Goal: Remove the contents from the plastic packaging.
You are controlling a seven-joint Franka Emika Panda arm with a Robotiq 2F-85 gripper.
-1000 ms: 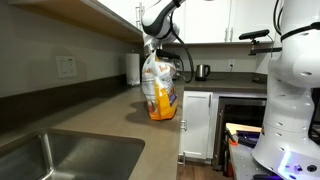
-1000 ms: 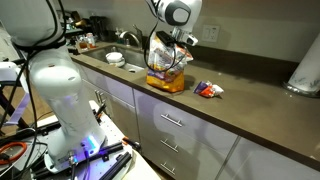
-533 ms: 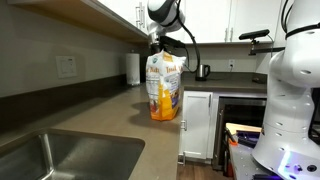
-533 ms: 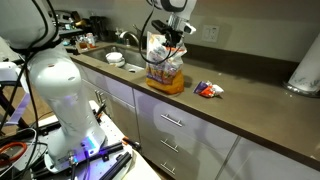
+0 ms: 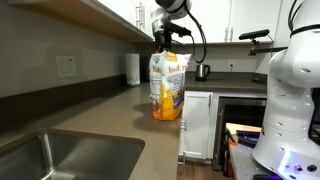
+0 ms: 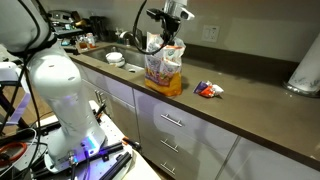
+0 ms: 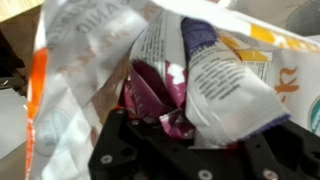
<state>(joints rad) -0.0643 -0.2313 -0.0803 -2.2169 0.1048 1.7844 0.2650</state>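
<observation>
The plastic packaging (image 5: 167, 86) stands upright near the counter's front edge in both exterior views (image 6: 163, 64). It is a tall crinkly white and yellow-orange bag. My gripper (image 5: 165, 42) is at its top, shut on a wrapper inside the bag's open top and pulling it up; it also shows in an exterior view (image 6: 167, 36). In the wrist view the bag (image 7: 225, 70) gapes open, with purple and white wrappers (image 7: 150, 95) inside, right above my jaws (image 7: 190, 128). A small red and blue packet (image 6: 208, 90) lies on the counter beside the bag.
A white cylinder (image 5: 132, 68) and a dark kettle (image 5: 202, 71) stand at the back of the counter. A sink (image 5: 60, 158) is at the near end. A white roll (image 6: 305, 75) stands far along the counter (image 6: 250, 105). Cabinets hang overhead.
My gripper has risen with a wrapper from inside the bag in it. The bag has stayed tall and upright.
</observation>
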